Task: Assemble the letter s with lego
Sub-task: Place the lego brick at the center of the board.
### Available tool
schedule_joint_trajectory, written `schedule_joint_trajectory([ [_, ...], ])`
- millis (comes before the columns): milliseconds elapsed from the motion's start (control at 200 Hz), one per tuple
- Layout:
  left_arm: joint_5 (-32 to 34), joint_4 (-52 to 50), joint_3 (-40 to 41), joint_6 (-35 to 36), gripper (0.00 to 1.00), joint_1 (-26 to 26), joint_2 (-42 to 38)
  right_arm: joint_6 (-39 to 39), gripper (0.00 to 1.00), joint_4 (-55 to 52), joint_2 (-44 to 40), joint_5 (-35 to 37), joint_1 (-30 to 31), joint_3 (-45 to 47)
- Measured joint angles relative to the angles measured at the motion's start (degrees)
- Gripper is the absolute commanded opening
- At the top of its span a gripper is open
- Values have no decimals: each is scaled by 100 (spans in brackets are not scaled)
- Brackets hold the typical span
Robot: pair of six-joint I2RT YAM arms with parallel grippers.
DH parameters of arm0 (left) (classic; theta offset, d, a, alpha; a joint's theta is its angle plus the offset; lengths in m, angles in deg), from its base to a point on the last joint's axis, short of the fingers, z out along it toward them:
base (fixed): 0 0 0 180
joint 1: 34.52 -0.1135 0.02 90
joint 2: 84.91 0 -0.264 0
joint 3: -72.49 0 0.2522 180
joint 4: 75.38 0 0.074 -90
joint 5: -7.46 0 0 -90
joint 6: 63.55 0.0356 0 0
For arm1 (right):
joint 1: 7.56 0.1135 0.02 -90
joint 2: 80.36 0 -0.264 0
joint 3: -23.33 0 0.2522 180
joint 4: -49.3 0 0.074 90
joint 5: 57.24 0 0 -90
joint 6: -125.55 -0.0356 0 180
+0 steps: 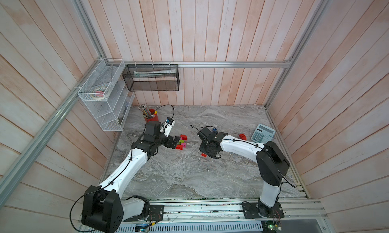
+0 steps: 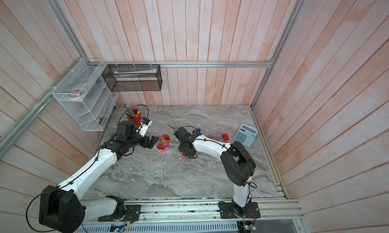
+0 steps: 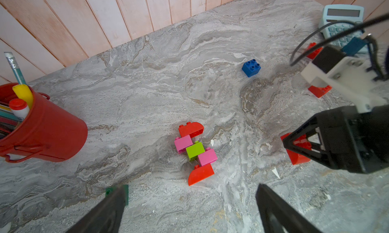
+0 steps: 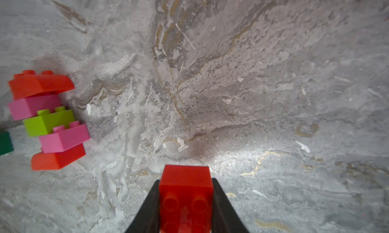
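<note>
A small lego assembly point(image 1: 182, 141) point(image 3: 194, 153) lies flat on the marble table: red curved, pink, lime green, pink and red curved bricks in a zigzag. My left gripper point(image 1: 173, 142) point(image 3: 189, 200) is open just left of it, holding nothing. A dark green brick point(image 3: 126, 192) sits by one of its fingers. My right gripper point(image 4: 185, 183) point(image 1: 205, 153) is shut on a red brick point(image 4: 185, 189) point(image 3: 299, 156), right of the assembly point(image 4: 48, 120) and close to the table. A blue brick point(image 3: 251, 68) and a loose red brick point(image 1: 242, 136) lie farther right.
A red pencil cup point(image 1: 150, 116) point(image 3: 42, 126) stands at the back left behind my left wrist. A pale blue calculator point(image 1: 263, 133) lies at the right edge. White and black wire baskets point(image 1: 105, 95) hang on the walls. Another red brick point(image 3: 320, 90) lies beyond my right wrist.
</note>
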Motion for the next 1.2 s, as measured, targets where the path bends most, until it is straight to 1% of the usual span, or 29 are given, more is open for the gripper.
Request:
schedule_joint_trajectory([
  [120,0,2,0,0,100,0,22,-337,20,-254,385,-7,-39,-396],
  [205,-4,15,0,-2,100,0,72,-551,22,-310,544,-42,-98,-503],
  [415,-28,26,0,-28,100,0,175,-824,24,-603,997,-74,-208,-905],
  [615,-109,57,0,-39,100,0,205,-975,33,-658,1054,-216,-210,-977],
  [740,-116,85,0,-44,100,0,221,-1032,48,-656,1054,-302,-212,-979],
  [915,-168,101,0,-103,100,0,326,-1091,58,-634,1062,-396,-212,-979],
  [1200,-260,109,0,-170,100,0,352,-1228,59,-387,791,-564,-162,-588],
])
